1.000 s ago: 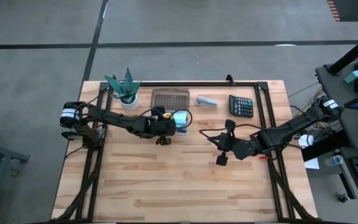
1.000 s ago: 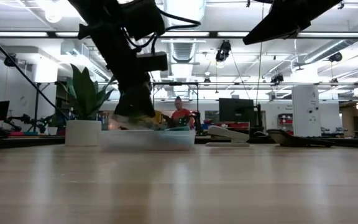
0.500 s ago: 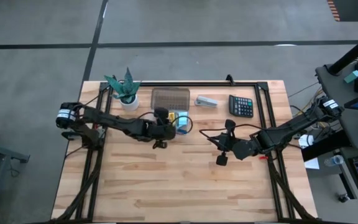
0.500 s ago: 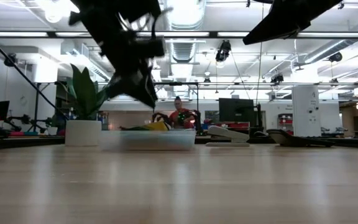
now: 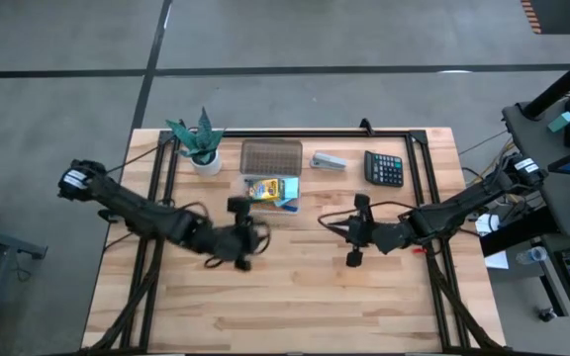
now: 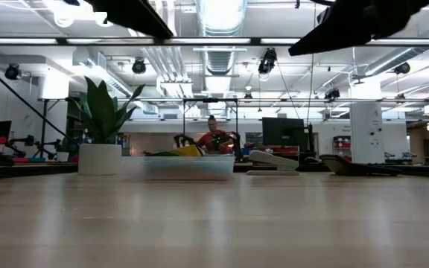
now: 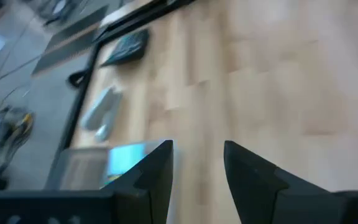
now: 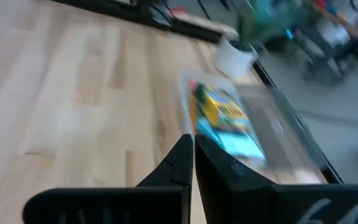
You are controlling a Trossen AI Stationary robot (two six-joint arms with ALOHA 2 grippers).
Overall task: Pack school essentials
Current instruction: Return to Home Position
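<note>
Counter (image 5: 295,297), wood: left arm (image 5: 156,220) over its middle-left, left jaws apart and empty; right arm (image 5: 443,213) at middle-right, right jaws closed on nothing; supply box (image 5: 294,202) toward the far edge holds crayon box (image 5: 261,187) and notepad (image 5: 288,193); packing judged finished, homing in hand, next needing both arms retracted.

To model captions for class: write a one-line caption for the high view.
Crayon box packed in the supply box; left claw and right claw hover over the table; stapler, calculator outside.
</note>
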